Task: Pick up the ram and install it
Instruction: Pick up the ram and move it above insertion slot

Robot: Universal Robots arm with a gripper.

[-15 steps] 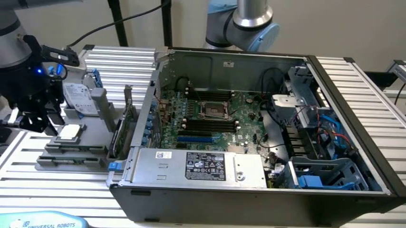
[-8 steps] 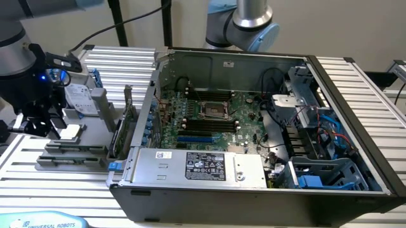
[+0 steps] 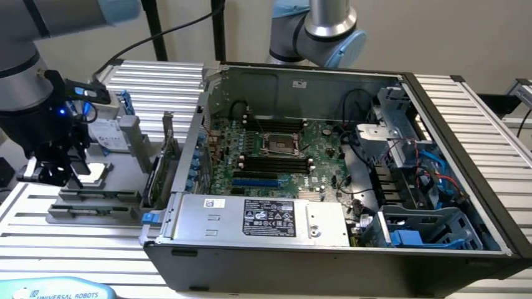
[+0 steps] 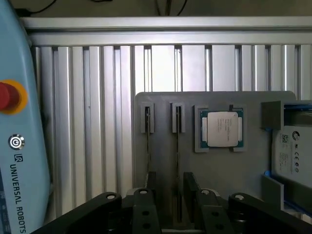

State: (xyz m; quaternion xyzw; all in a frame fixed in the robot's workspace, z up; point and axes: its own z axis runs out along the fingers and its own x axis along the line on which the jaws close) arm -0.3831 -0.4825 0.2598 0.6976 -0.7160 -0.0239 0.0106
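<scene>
One gripper (image 4: pixel 169 181) hangs just above the gray holder tray (image 4: pixel 219 170), jaws apart. Between them, the ram (image 4: pixel 178 156) stands edge-on in a tray slot, near a processor chip (image 4: pixel 222 129).

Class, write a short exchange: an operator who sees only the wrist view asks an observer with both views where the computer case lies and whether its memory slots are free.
Operator: Where is the open black computer case from my tool?
Observer: To the exterior view's right of the grey plastic tray beneath the tool.
Operator: Are its long black memory slots free?
Observer: They look empty, beside the silver processor socket.
</scene>
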